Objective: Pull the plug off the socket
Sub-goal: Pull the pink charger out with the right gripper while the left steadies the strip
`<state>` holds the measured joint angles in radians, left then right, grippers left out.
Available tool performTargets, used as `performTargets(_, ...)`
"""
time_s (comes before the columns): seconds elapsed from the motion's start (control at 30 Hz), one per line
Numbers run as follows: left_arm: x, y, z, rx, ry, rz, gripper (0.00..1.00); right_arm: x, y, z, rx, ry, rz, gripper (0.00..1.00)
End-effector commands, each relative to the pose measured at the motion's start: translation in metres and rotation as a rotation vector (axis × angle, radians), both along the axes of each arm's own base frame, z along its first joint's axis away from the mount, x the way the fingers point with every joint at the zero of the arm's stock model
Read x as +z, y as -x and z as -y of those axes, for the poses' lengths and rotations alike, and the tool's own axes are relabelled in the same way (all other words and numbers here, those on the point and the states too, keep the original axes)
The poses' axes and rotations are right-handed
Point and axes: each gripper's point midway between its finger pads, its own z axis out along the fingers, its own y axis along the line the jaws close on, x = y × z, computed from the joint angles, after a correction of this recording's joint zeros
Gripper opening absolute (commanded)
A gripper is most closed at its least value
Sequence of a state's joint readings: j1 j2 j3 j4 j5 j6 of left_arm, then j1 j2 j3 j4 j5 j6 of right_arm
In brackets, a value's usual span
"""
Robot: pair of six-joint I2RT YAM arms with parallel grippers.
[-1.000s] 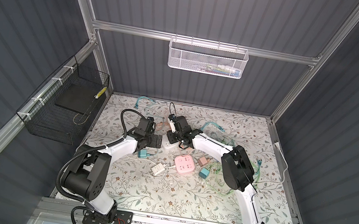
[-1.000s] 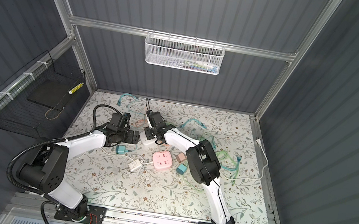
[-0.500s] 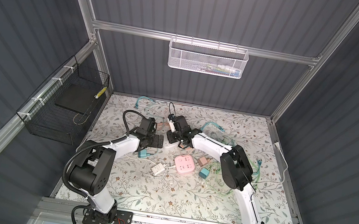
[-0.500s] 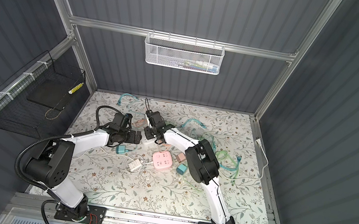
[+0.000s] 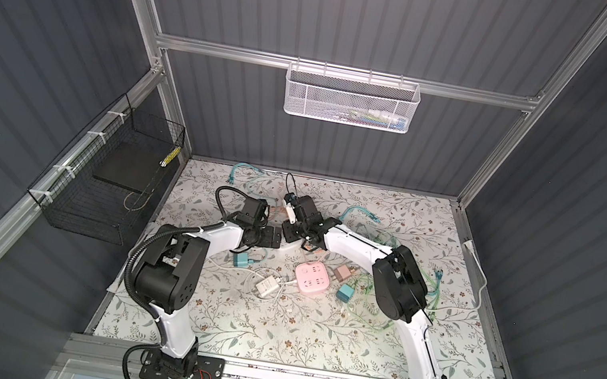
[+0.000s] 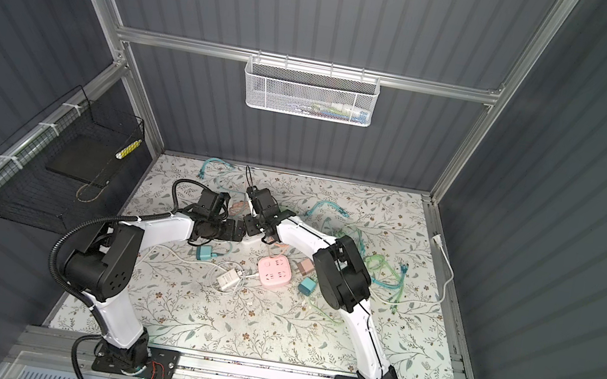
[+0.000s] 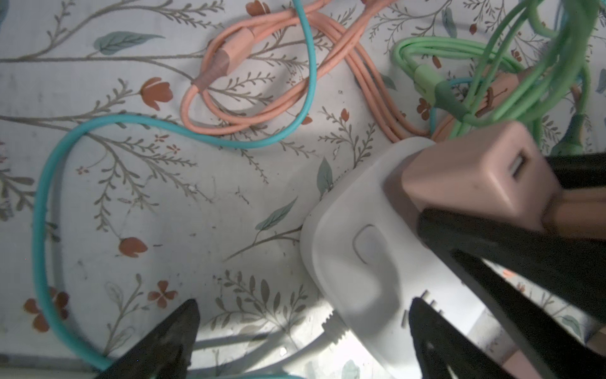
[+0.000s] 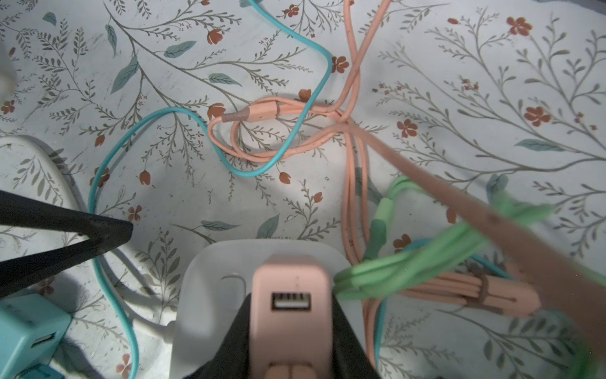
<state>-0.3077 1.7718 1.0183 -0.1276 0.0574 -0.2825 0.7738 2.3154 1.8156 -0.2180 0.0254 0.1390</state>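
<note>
The pink plug (image 8: 292,308) is gripped by the right jaws, closed tight on its two sides, and it is seen seated in the white socket (image 7: 357,262). The left jaws are spread wide and empty astride the socket's cord end, seemingly so the socket can be pinned down for the pull. The left arm (image 5: 218,232) and right arm (image 5: 360,242) are stretched low, wrists brought together over the socket.
</note>
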Motion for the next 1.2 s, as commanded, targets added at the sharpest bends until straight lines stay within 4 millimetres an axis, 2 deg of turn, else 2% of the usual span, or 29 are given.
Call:
performTargets(0.0, -0.007, 0.001, 0.001, -0.006, 0.003, -0.051, 1.00, 0.023, 0.001, -0.004, -0.012, -0.022, 0.013, 0.10)
performTargets(0.5, -0.042, 0.024, -0.011, -0.012, -0.065, -0.154, 1.00, 0.060, 0.001, -0.012, -0.019, -0.117, 0.043, 0.09)
performTargets(1.0, -0.057, 0.030, -0.009, -0.008, -0.013, -0.197, 1.00, 0.064, 0.008, -0.004, -0.011, -0.117, 0.075, 0.10)
performTargets(1.17, -0.062, 0.032, -0.009, -0.015, -0.012, -0.221, 1.00, 0.073, 0.010, -0.006, 0.000, -0.146, 0.087, 0.10)
